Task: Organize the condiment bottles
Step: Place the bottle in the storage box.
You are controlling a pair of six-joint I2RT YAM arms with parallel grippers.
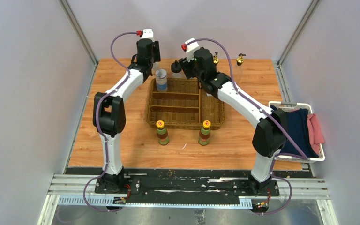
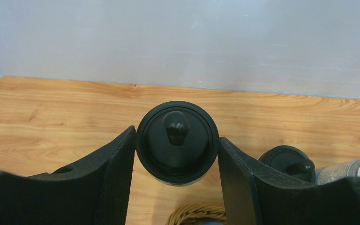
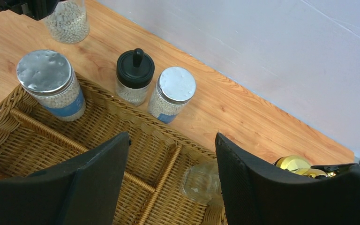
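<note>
My left gripper point(image 2: 176, 136) is shut on a black-capped jar point(image 2: 176, 140) of white pellets near the table's back edge, just behind the wicker tray point(image 1: 183, 104). A second black-capped jar point(image 3: 135, 75) and a grey-lidded jar point(image 3: 173, 91) stand behind the tray. Another grey-lidded jar point(image 3: 51, 84) stands in the tray's back left compartment. My right gripper point(image 3: 172, 138) is open over the tray's back right part. A clear bottle body point(image 3: 201, 180) shows beside its right finger, with the gold top point(image 3: 300, 164) behind that finger. Two yellow-capped bottles point(image 1: 162, 132) point(image 1: 205, 132) stand in front of the tray. A second gold-topped bottle point(image 1: 239, 59) stands at the back right.
A white basket point(image 1: 319, 157) holding dark blue and pink cloths sits at the table's right edge. The grey back wall rises just behind the jars. The tray has several long compartments split by wicker dividers point(image 3: 47, 133).
</note>
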